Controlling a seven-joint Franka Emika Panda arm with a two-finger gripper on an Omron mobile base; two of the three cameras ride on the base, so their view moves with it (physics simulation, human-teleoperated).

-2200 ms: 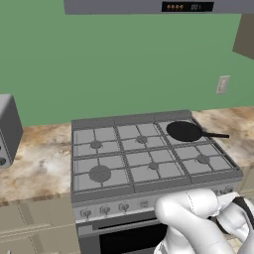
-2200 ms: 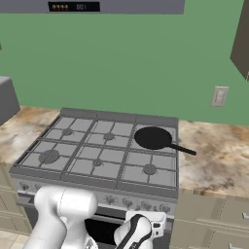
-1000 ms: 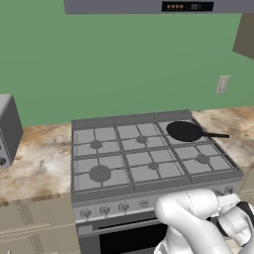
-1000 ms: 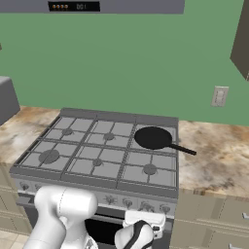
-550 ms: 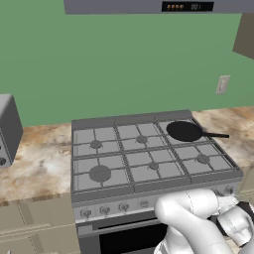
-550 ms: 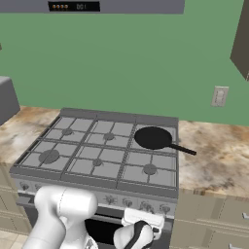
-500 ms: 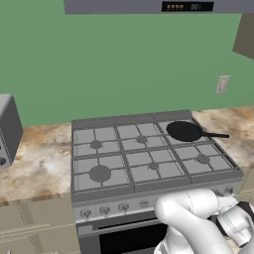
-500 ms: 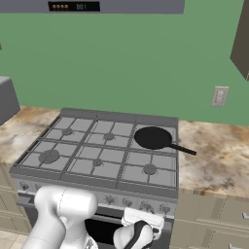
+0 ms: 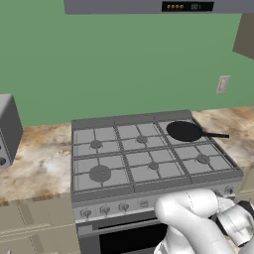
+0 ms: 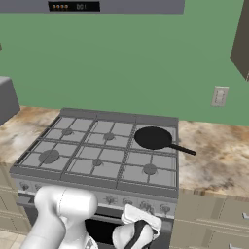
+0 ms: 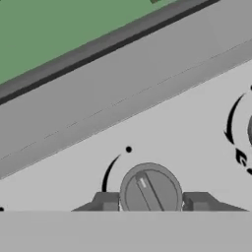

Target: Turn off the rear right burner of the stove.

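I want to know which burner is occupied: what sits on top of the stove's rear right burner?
A black frying pan sits on the grate over the rear right burner of the stove, handle pointing right. The pan covers the burner, so any flame is hidden.

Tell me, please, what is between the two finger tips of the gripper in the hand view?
A round grey stove knob sits between the two finger tips, with the gripper straddling it on the stove front panel. Whether the tips touch the knob cannot be told.

No text or number can be read.
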